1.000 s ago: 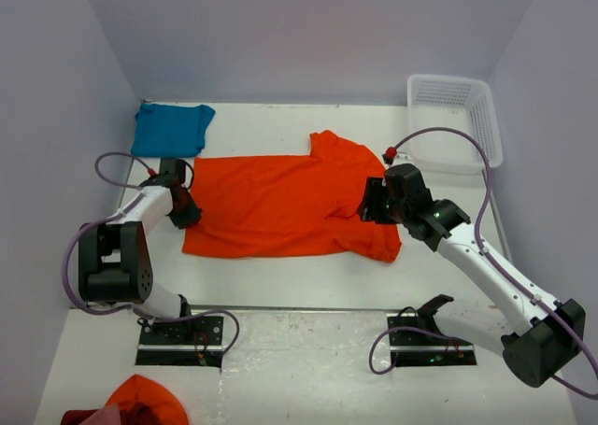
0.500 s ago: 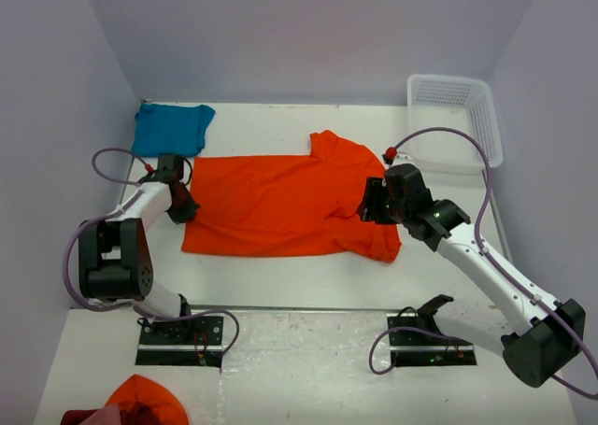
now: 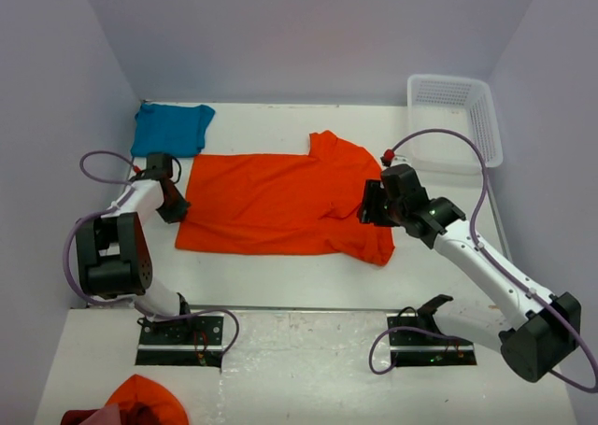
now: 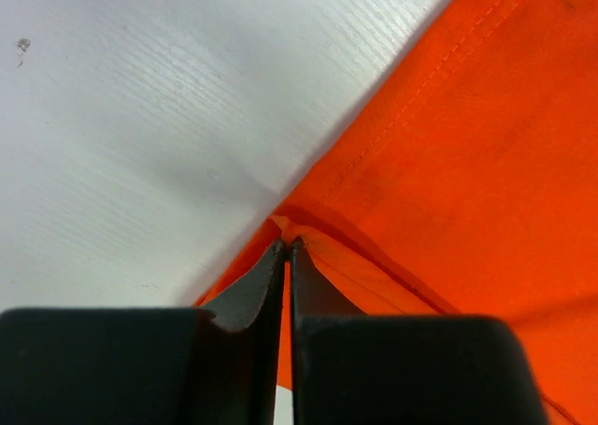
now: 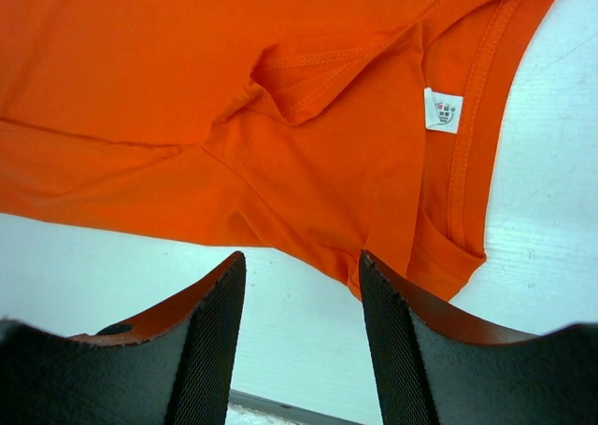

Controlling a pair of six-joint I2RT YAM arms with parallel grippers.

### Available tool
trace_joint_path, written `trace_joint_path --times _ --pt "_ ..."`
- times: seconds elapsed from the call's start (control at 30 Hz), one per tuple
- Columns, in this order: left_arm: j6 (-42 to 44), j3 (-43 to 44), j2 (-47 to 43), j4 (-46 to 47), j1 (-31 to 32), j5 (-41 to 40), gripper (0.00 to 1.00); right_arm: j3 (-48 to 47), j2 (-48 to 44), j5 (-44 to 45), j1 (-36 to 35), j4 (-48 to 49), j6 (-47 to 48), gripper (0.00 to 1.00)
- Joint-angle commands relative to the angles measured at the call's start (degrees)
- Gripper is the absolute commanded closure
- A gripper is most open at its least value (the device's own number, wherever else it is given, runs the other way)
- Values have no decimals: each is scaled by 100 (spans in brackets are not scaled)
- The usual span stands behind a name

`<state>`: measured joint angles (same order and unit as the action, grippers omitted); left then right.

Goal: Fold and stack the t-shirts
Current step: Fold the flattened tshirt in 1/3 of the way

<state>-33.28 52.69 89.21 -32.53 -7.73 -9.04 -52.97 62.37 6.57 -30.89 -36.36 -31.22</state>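
Note:
The orange t-shirt [image 3: 280, 205] lies spread flat mid-table, collar to the right. My left gripper [image 3: 177, 212] is at its left edge, shut on a fold of the hem; in the left wrist view orange cloth [image 4: 448, 145] is pinched between the closed tips [image 4: 285, 247]. My right gripper [image 3: 370, 206] is open over the collar end. In the right wrist view it [image 5: 299, 268] hovers above bare table beside the shirt [image 5: 234, 98], with the white neck label [image 5: 442, 109] showing. The teal-blue t-shirt [image 3: 171, 128] lies folded at the back left corner.
A white mesh basket [image 3: 448, 91] stands at the back right corner. A bundle of orange and red cloth [image 3: 140, 402] lies off the table at the bottom left. Walls close in the table's left, back and right.
My left gripper has moved left and slightly back, drawing the shirt's left edge with it. The right gripper has shifted a little to the left over the collar end.

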Motion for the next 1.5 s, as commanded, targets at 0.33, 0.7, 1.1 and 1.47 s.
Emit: trace_joint_path --times 0.33,0.7,1.1,1.47 --pt "181 417 -789 -16 -71 52 55 444 531 1277 -321 -680 -2096 43" --pt "-38 -363 -1135 458 641 868 88 1289 311 1383 -321 -443 -3232 45" --pt "-56 -514 -360 784 650 1291 100 1579 487 1251 -321 -126 -3495 49" --pt "-276 -593 -35 819 641 1379 100 1922 417 1100 -329 15 -3759 77"
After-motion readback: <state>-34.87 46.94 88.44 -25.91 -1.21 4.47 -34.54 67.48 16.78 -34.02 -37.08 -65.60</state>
